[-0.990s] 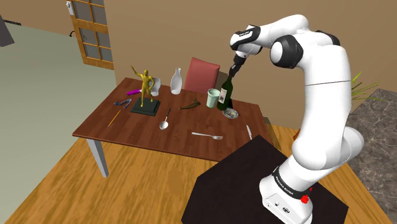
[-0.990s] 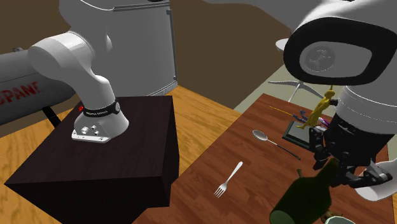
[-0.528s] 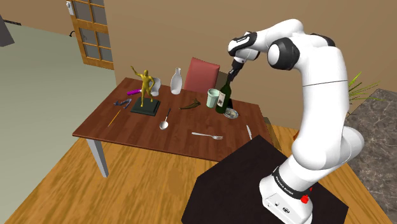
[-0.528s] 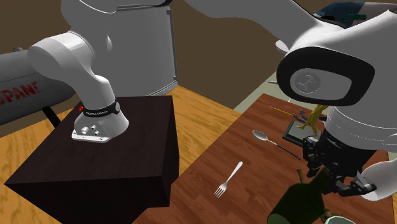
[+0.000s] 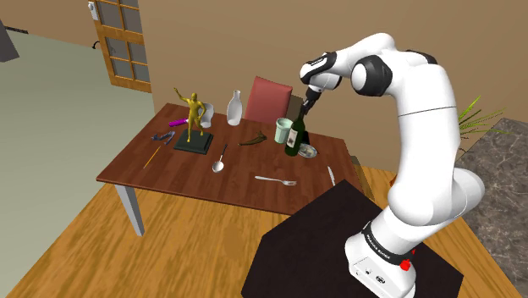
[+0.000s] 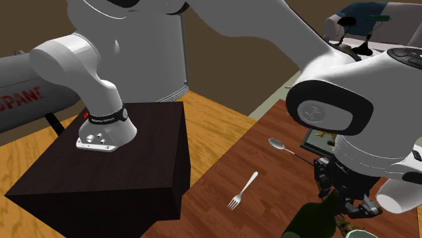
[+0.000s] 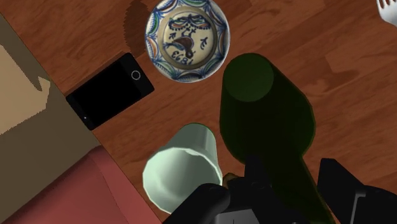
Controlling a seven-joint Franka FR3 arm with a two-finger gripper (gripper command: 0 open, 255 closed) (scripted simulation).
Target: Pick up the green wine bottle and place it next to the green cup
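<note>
Since a second ago, your black end effector (image 5: 305, 103) has brought the one dark green wine bottle (image 7: 264, 121) closer to the single pale green cup (image 7: 184, 168). Its fingers clasp the neck. The bottle stands upright just beside the cup, over the wood-grain counter (image 7: 343, 57), near one round painted bowl (image 7: 186, 39).
</note>
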